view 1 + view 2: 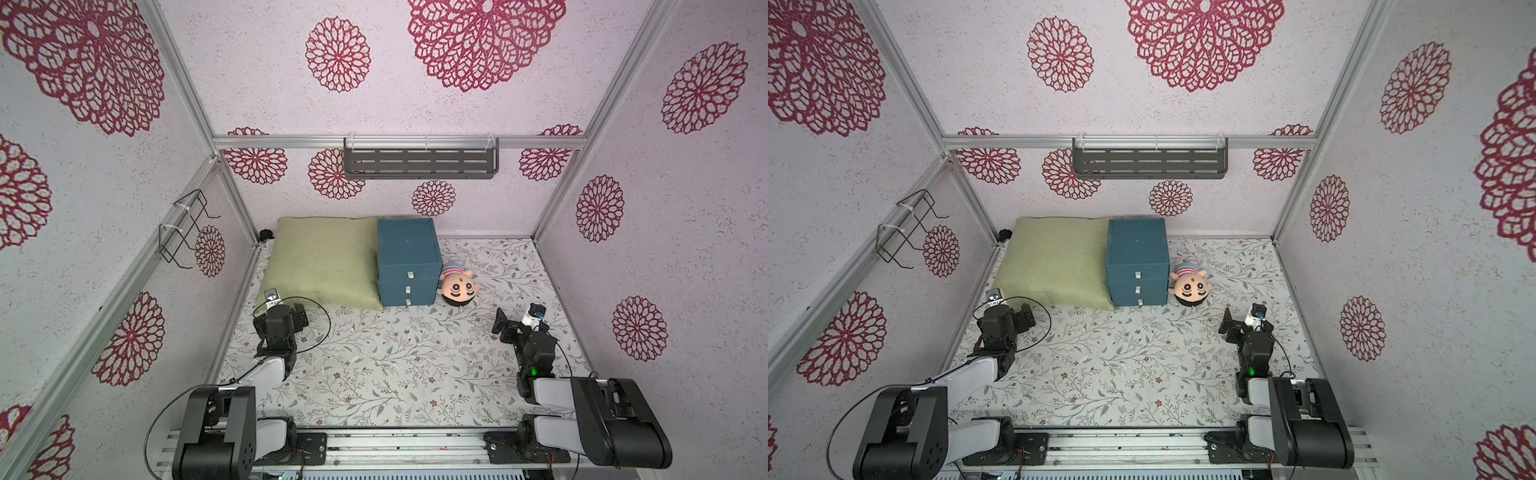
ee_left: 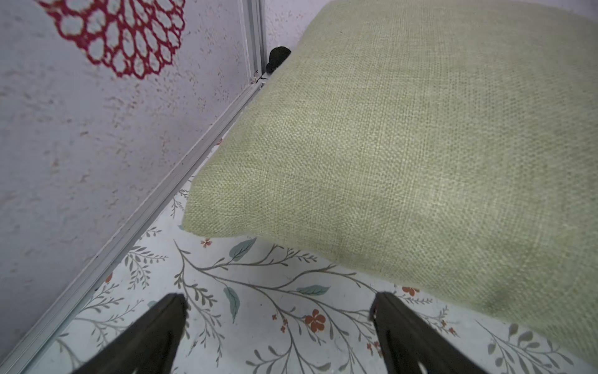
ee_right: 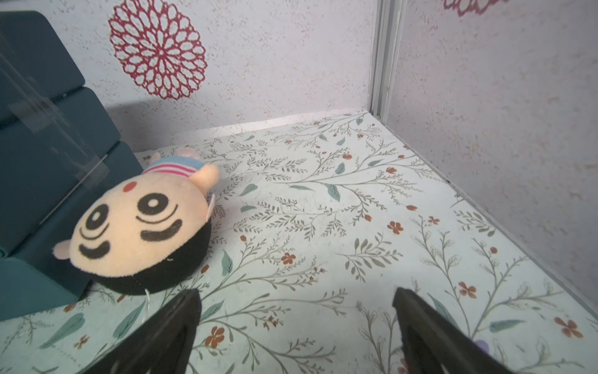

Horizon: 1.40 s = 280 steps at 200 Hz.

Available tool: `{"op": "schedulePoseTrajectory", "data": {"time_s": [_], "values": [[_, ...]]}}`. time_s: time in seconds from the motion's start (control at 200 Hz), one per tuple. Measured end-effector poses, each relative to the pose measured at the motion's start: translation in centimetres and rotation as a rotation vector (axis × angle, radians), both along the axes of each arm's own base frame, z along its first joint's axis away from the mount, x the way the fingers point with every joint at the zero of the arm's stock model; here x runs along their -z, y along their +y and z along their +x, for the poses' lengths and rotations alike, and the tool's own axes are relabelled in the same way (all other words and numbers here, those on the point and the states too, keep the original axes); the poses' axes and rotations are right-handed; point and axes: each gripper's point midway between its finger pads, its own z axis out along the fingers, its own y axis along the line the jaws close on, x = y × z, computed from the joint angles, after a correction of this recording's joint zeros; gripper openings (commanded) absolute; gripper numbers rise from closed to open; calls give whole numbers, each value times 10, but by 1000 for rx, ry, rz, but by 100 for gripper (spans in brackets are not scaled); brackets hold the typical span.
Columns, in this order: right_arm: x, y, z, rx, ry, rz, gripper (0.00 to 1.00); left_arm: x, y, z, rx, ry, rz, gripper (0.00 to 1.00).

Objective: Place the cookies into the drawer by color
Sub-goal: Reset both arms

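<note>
Black arm bases sit closest, the left arm (image 1: 216, 432) and right arm (image 1: 615, 419) mounted on a metal rail (image 1: 407, 451) at the near edge of the floral surface (image 1: 395, 365); each arm reaches forward along its own side. In the left wrist view the left fingers (image 2: 152, 336) stand wide apart with nothing between them, over bare surface just short of the near corner of a green cushion (image 2: 404, 145); in the right wrist view the right fingers (image 3: 427, 333) are likewise spread and empty, near a round peach plush toy (image 3: 136, 233) but apart from it. The drawer (image 1: 409, 249), a teal chest of three, stands at the back of the surface in both top views; all three fronts are pushed in, each with a small white tab facing the arms. The cushion presses against its left side; the plush toy lies against its right side, face up.
</note>
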Motion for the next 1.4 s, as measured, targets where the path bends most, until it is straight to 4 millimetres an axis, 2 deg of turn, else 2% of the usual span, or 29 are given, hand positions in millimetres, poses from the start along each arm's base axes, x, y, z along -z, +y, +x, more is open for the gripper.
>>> {"op": "schedulePoseTrajectory", "data": {"time_s": [0.12,0.29,0.47,0.545,0.635,0.725,1.401], "values": [[-12,0,5,-4,-72,-25,99,-12,6,12,19,-74,-8,97],[13,8,8,-48,-21,-59,99,-21,18,27,61,-115,-55,97],[-1,25,23,-124,-58,-103,99,-27,7,43,161,-137,-80,97],[-6,29,29,-140,-68,-111,99,-24,4,45,186,-170,-70,97],[-7,30,32,-150,-66,-121,99,0,0,45,211,-122,-81,97],[-3,31,32,-156,-50,-123,99,9,-1,46,214,-101,-85,97],[1,31,31,-157,-33,-123,99,-1,0,49,208,-142,-64,97]]}}
